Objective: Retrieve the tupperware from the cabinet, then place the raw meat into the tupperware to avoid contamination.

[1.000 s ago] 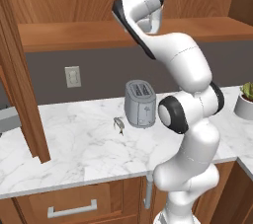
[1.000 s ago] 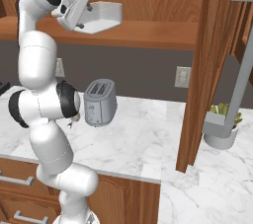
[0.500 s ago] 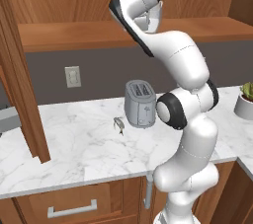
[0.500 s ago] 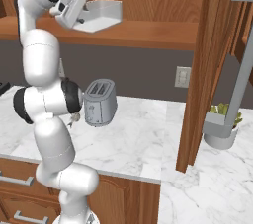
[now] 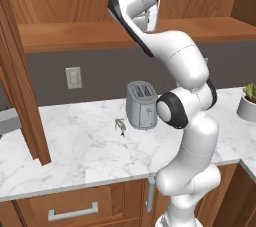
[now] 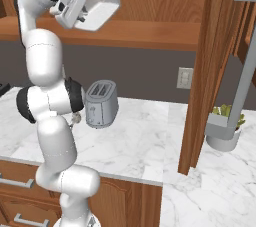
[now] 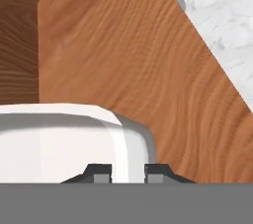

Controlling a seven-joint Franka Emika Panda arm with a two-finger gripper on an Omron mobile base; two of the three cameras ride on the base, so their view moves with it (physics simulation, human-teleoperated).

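Observation:
The tupperware (image 6: 104, 4), a whitish translucent tub, hangs tilted just above the shelf (image 6: 140, 33) of the brown wood cabinet. My gripper (image 6: 88, 12) is shut on its near rim. In the hand view the tupperware (image 7: 59, 141) lies across the lower left, and my gripper (image 7: 127, 173) pinches its wall between the two dark fingertips. The raw meat (image 5: 120, 126), a small greyish-tan lump, lies on the marble counter just left of the toaster. In the right base view the raw meat (image 6: 76, 117) peeks out beside my arm.
A silver toaster (image 5: 141, 105) stands on the counter (image 5: 75, 151) behind my arm. An open cabinet door (image 5: 22, 76) hangs at the left, and another open door (image 6: 210, 66) with a grey bar handle (image 6: 245, 76) at the right. A potted plant (image 5: 248, 102) sits far right.
The jaws have closed from wide open onto the tupperware's rim. The tub has risen slightly and tilted with the hand.

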